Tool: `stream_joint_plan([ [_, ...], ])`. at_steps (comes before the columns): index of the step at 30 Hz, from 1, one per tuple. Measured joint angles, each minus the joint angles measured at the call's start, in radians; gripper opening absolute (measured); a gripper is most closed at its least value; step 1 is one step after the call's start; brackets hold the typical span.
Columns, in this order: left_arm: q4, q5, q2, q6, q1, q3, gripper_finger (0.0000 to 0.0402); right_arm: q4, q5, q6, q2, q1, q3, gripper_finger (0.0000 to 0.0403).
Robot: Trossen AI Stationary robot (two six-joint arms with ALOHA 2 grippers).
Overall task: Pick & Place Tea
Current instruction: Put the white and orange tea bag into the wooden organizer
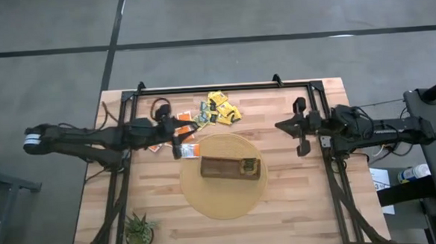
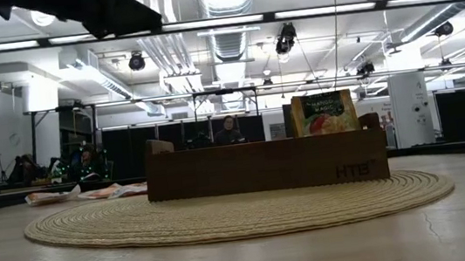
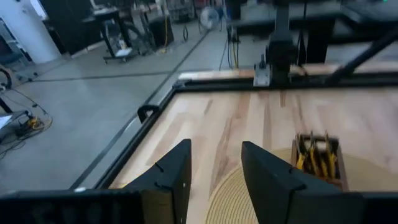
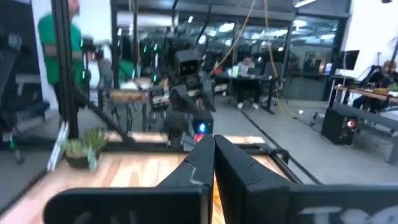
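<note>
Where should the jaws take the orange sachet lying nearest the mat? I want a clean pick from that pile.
Judging from the high view, the orange sachet lies flat on the table beside the round mat. Come straight down and pinch across two opposite edges, probably from its mat side, since other sachets crowd the far side.

Table point(image 1: 298, 215) seen from above, clock centred on the round mat point(image 1: 207, 201). Mat sits mid-table. Box point(image 1: 220, 169) lies on the mat, long side across, slightly toward 12. Several sachets stand in the box's 3 o'clock end compartment. Loose tea sachets point(image 1: 219, 111) lie on the table at 12, behind the mat; more sachets point(image 1: 184, 124) at 11, reaching the mat's edge. Potted plant point(image 1: 139, 232) at 8, near the front table corner. Left hand point(image 1: 179, 144) at 10, over the sachets by the mat's edge. Right hand point(image 1: 302, 125) at 2, well apart from the mat.
</note>
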Motion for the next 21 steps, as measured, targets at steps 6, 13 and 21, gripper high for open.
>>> stream_joint_plan([
  [6, 0.012, 0.002, -0.072, -0.052, -0.001, -0.056, 0.0135, 0.075, 0.001, 0.053, -0.072, 0.013, -0.086, 0.0008],
  [13, 0.016, 0.013, -0.118, -0.054, -0.002, -0.096, 0.0135, 0.178, 0.001, 0.049, -0.195, 0.047, -0.208, 0.0008],
  [21, 0.091, 0.068, -0.180, -0.093, -0.008, -0.175, 0.0135, 0.183, -0.007, 0.062, -0.428, 0.076, -0.332, 0.0008],
])
